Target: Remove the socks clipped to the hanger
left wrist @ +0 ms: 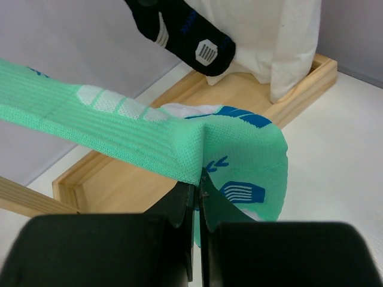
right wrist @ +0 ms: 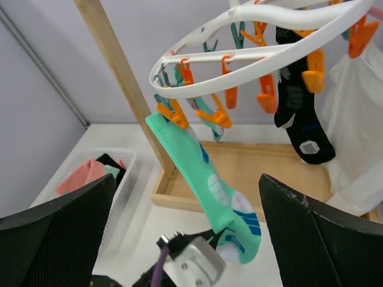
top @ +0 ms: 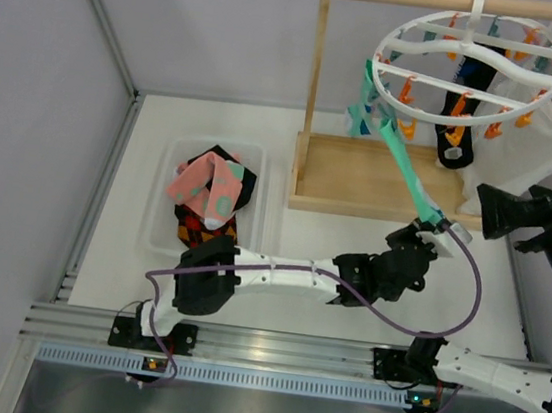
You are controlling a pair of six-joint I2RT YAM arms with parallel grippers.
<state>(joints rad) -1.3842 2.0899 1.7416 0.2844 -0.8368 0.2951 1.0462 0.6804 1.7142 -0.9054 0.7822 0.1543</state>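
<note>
The white ring hanger hangs from the wooden rail, with orange and teal pegs; it also shows in the right wrist view. A mint-teal sock is clipped at the ring's left and stretches down to my left gripper, which is shut on its foot. In the right wrist view the sock hangs from an orange peg. A black sock hangs clipped further right. My right gripper is open and empty, at the right.
A clear basket at left holds pink dotted socks and a black sock with red-orange diamonds. The wooden stand's base tray lies below the hanger. A white cloth hangs on a pink hanger at right.
</note>
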